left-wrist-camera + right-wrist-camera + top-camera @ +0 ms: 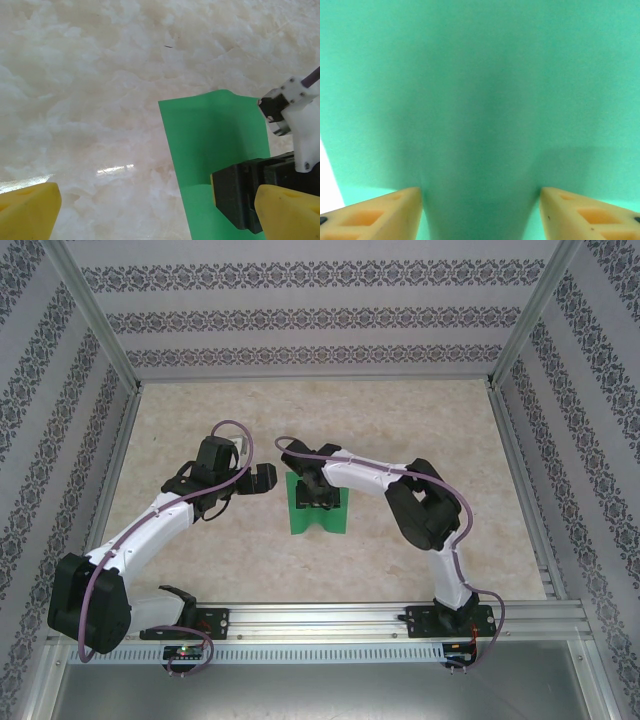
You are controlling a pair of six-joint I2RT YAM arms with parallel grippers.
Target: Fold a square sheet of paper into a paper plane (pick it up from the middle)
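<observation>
The square sheet of paper, bright green, lies on the table between the two arms. My right gripper points down onto its middle. In the right wrist view the sheet rises as a soft hump between the yellow fingers, which press on it from both sides with a wide gap between them. My left gripper hovers just left of the sheet, open and holding nothing. In the left wrist view its jaws stand wide, above the paper's left edge and the right gripper's black finger mount.
The marbled beige tabletop is walled by patterned panels and aluminium posts. An aluminium rail carries both arm bases at the near edge.
</observation>
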